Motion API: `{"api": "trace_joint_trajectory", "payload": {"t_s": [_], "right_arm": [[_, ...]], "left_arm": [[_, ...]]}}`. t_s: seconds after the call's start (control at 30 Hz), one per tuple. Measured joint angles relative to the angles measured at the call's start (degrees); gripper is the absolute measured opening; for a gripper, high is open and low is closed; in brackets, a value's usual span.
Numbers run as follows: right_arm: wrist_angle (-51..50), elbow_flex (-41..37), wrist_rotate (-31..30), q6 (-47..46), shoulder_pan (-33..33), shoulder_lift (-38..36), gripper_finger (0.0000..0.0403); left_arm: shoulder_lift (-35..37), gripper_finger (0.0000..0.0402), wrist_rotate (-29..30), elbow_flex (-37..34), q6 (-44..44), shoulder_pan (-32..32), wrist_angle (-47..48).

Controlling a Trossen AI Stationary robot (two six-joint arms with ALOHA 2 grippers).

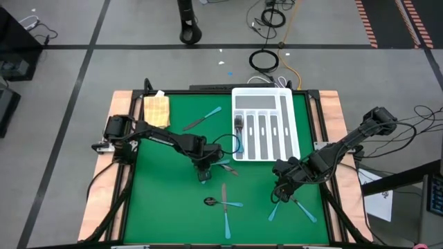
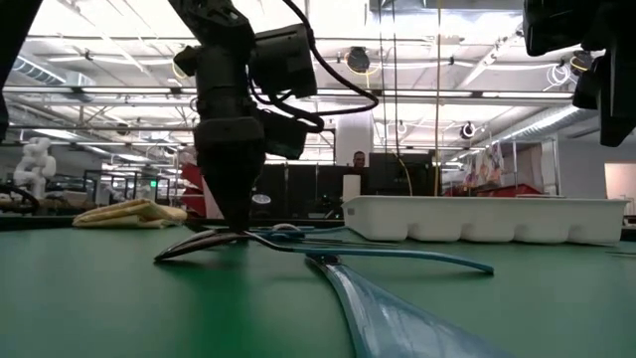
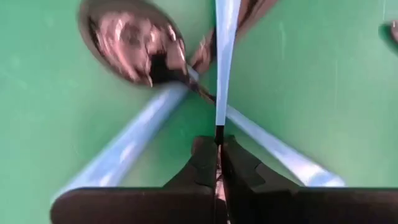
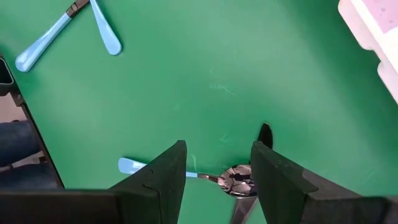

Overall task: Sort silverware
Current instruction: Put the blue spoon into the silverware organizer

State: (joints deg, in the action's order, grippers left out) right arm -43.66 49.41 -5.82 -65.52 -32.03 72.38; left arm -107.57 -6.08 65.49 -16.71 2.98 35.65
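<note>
Silverware with light-blue handles is scattered on the green mat. A small pile [image 1: 225,166] lies mid-table, and my left gripper [image 1: 203,173] stands at it, shut on one piece. A spoon and a knife [image 1: 225,202] cross near the table's near edge, and one piece [image 1: 202,119] lies alone farther back. My right gripper [image 1: 280,192] hovers open to the right, beside two more pieces [image 1: 291,206]. In the right wrist view a spoon [image 4: 239,180] lies flat on the mat between its open fingers [image 4: 161,177]. Some pieces sit in the white tray [image 1: 239,93]. My left gripper [image 3: 219,146] pinches the dark neck of a piece with a thin light-blue handle [image 3: 219,121] between its two fingertips. The fingers come from above, pointing down [image 2: 236,227]. The handle runs away from them over a spoon head [image 3: 134,40] and other crossed handles. Whether the piece is lifted clear, I cannot tell.
The white compartmented tray [image 2: 477,219] stands at the far right of the mat. A folded yellow cloth [image 1: 156,109] lies at the far left corner. Bare green mat shows on the left half and between the two grippers. A black frame edges the mat.
</note>
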Motion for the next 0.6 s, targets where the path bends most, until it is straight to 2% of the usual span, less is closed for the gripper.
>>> {"api": "trace_joint_trajectory", "payload": {"t_s": [0.2, 0.33, 0.43, 0.6], "right_arm": [[0.2, 0.0, 1.4, -0.8, 0.0, 0.0, 0.0167], [0.1, 0.0, 1.4, -0.9, 0.0, -0.1, 0.0167], [-0.1, 0.0, -0.1, -2.3, 0.0, -1.4, 0.0162], [-2.6, 1.3, -3.7, -2.5, -2.5, -6.8, 0.0138]], "left_arm": [[1.7, 0.0005, -1.7, 5.3, -0.9, 0.1, 7.8], [2.4, 0.0004, -0.1, 10.7, 2.8, 0.0, 13.9], [2.4, 0.0004, 5.3, 16.0, 12.0, -0.2, 17.9], [2.4, 0.0004, 12.8, 21.4, 36.4, -3.9, 16.5]]}}
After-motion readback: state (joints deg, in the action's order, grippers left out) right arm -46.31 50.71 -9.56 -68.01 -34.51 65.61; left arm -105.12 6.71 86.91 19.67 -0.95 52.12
